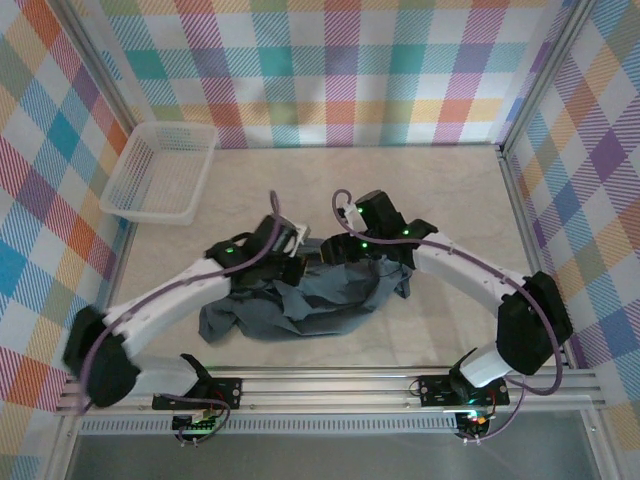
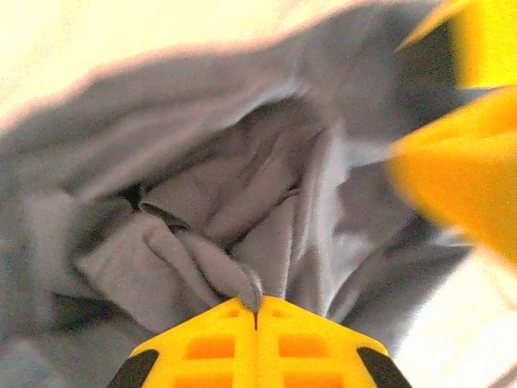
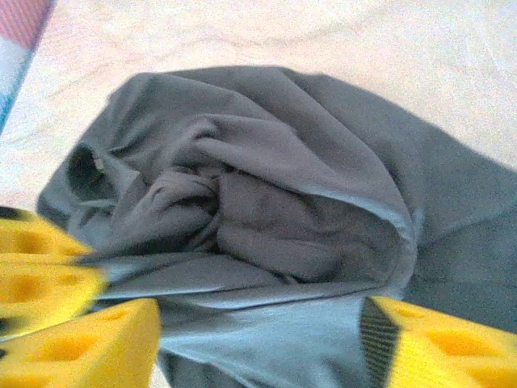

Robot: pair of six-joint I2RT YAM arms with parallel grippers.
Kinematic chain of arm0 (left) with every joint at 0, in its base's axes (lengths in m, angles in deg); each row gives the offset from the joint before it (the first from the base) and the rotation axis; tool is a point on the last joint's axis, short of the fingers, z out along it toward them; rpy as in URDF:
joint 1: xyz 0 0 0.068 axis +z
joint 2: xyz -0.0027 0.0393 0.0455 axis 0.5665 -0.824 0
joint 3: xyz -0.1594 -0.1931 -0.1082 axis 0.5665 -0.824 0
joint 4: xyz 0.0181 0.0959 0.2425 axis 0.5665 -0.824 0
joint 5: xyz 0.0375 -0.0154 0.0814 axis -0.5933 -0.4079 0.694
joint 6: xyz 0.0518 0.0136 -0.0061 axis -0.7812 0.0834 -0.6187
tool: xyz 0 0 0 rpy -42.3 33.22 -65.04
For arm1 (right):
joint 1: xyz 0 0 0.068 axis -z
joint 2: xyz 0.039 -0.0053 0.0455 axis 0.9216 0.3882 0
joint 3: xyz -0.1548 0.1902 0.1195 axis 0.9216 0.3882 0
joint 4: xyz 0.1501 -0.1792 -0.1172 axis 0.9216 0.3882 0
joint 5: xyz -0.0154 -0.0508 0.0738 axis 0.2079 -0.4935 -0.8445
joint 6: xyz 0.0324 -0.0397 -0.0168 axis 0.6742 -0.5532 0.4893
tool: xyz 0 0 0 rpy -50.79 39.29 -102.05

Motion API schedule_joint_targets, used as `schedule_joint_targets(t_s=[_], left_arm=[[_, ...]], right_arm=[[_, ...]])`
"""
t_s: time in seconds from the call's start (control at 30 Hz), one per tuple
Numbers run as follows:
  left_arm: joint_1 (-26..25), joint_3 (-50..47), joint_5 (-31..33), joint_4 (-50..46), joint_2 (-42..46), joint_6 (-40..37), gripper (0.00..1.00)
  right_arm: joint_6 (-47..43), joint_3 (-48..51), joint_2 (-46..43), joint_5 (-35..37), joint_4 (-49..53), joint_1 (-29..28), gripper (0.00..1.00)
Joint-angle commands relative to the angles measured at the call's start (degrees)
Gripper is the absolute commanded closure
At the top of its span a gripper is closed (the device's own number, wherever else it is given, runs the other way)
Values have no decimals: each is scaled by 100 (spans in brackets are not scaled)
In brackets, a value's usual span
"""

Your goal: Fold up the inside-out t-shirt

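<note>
The left gripper (image 2: 257,317) has its fingers pressed together on a small fold of the inside-out t-shirt (image 2: 226,194), which bunches just ahead of it. The right gripper (image 3: 260,319) stands wide apart and grips nothing, with the shirt's edge between its fingers and the crumpled heap beyond them on the table (image 3: 339,40).

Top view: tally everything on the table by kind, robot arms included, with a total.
T-shirt: 1
Basket: 1
Arms: 2 (left arm, right arm)
Total: 4
</note>
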Motion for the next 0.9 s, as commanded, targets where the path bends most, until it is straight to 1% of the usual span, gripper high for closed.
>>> schedule_joint_targets(t_s=[0.0,0.03,0.07,0.13,0.23,0.3,0.33,0.37,0.4,0.43,0.47,0.5,0.53,0.57,0.63,0.67,0.7,0.73,0.77,0.83,0.87], left_arm=[[15,343,-260,-512,623,-1451,100],[-32,359,-418,-699,823,-1909,100],[-112,333,-362,-772,1038,-2289,100],[-143,200,-320,-799,1464,-2625,100],[-142,87,-415,-1060,1986,-2749,100],[-151,-83,-520,-1202,2211,-2693,100],[-145,-196,-618,-1261,2291,-2586,100],[-145,-292,-752,-1314,2325,-2396,100],[-147,-388,-862,-1315,2322,-2087,100],[-155,-516,-955,-1237,2293,-1585,100],[-180,-721,-1201,-1064,2260,-1056,100],[-279,-969,-1571,-820,2243,-532,100],[-535,-1287,-1718,-445,2244,94,98],[-902,-1600,-1450,-202,2268,660,97],[-1532,-1965,-788,-160,2286,1391,94],[-1734,-2054,-505,-352,2288,1745,90],[-1814,-2064,-308,-571,2288,1989,81],[-1847,-2009,-80,-855,2339,2115,67],[-1850,-1919,217,-1127,2444,2199,51],[-1843,-1695,958,-1507,2735,2406,39],[-1813,-1587,1337,-1654,2878,2639,33]], right_arm=[[-1092,-101,-493,-664,-308,1,27],[-1270,-27,-593,-768,-461,9,23],[-1460,60,-655,-890,-606,7,22],[-1694,190,-686,-1093,-821,3,21],[-1979,351,-580,-1706,-934,-49,18],[-2177,475,-471,-1839,-993,-181,16],[-2220,528,-376,-1796,-1022,-263,16],[-2220,532,-253,-1728,-1010,-362,15],[-2455,492,-149,-1657,-948,-452,15],[-2456,411,-2,-1531,-819,-527,15],[-2352,322,129,-1372,-678,-542,15],[-2161,258,220,-1193,-559,-545,15],[-1998,238,283,-985,-454,-533,15],[-1914,279,302,-871,-418,-519,15],[-1806,403,255,-796,-450,-510,16],[-1771,451,220,-835,-447,-509,15],[-1709,482,187,-849,-439,-509,15],[-1595,515,160,-818,-448,-510,16],[-1441,550,145,-774,-487,-514,16],[-1054,634,158,-757,-659,-542,18],[-751,666,183,-665,-767,-576,19]])
